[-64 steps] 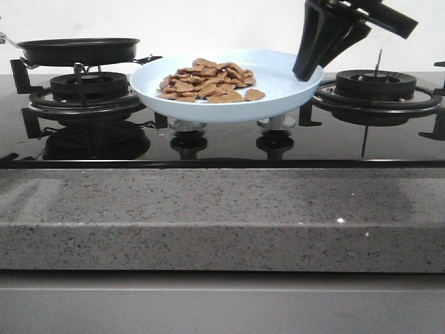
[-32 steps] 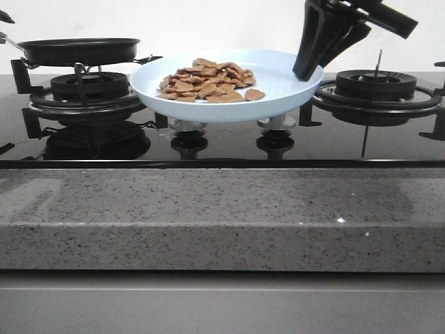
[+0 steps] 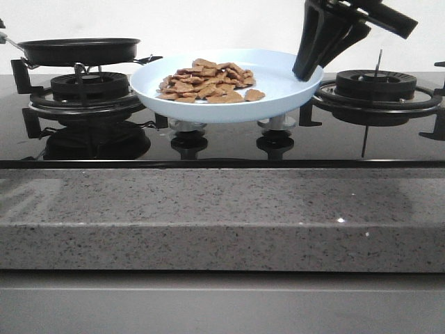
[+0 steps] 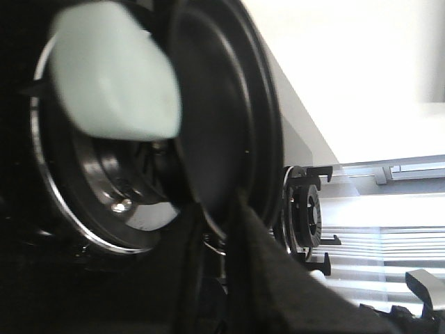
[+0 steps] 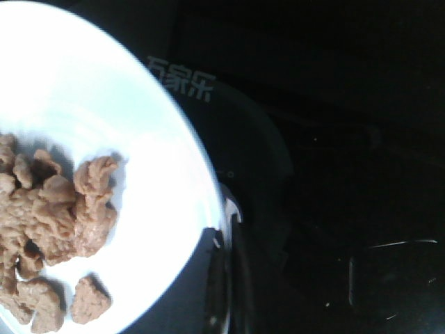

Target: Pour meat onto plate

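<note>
Heaping in the middle of the plate [image 3: 281,87], the meat [image 3: 207,81] sits centre-top of your front view, with the pale blue plate raised clear of the hob's glass. Your right gripper [image 3: 306,72] comes down from the upper right, jaws clamped on the plate's right rim; the right wrist view shows the meat [image 5: 49,229] at lower left on the plate [image 5: 104,90]. At upper left, the black frying pan [image 3: 78,50] rests level on the left burner [image 3: 89,87]. Your left gripper [image 4: 217,223] is near the pan, jaws closing but holding nothing.
</note>
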Robot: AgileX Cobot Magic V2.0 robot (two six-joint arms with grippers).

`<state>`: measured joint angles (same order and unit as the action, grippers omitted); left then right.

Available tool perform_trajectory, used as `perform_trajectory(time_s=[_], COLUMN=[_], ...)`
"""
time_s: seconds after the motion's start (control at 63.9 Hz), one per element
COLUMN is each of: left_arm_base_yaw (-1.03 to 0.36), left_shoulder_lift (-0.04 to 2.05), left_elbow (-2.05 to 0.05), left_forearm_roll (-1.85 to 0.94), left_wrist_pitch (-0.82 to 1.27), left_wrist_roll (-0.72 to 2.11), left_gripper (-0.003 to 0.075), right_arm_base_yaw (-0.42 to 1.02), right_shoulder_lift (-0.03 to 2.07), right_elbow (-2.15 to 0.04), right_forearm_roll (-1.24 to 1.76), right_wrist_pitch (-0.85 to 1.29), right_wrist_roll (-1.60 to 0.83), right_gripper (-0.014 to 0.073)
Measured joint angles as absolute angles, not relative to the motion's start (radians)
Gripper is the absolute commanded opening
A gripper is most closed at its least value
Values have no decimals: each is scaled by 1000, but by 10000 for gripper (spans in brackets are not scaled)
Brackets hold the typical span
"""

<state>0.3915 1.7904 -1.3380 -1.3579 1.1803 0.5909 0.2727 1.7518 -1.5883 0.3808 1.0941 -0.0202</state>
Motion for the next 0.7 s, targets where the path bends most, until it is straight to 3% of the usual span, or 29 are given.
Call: perform_trajectory(time_s=[0.313, 0.704], left_arm_base_yaw=[330, -86], left_shoulder_lift=[1637, 1171], left_elbow=[-1338, -1215], left_forearm_roll=[-1254, -531], left_wrist_pitch=[1167, 781], left_wrist_roll=[612, 390], left_gripper=[-20, -20], right_arm_base_yaw=[273, 273], right_shoulder_lift=[1752, 1752], right_elbow=[-1588, -1588], right_forearm_roll=[381, 381], right_wrist_pitch=[1094, 1094], right_wrist_roll=[-20, -20], right_gripper=[-58, -58])
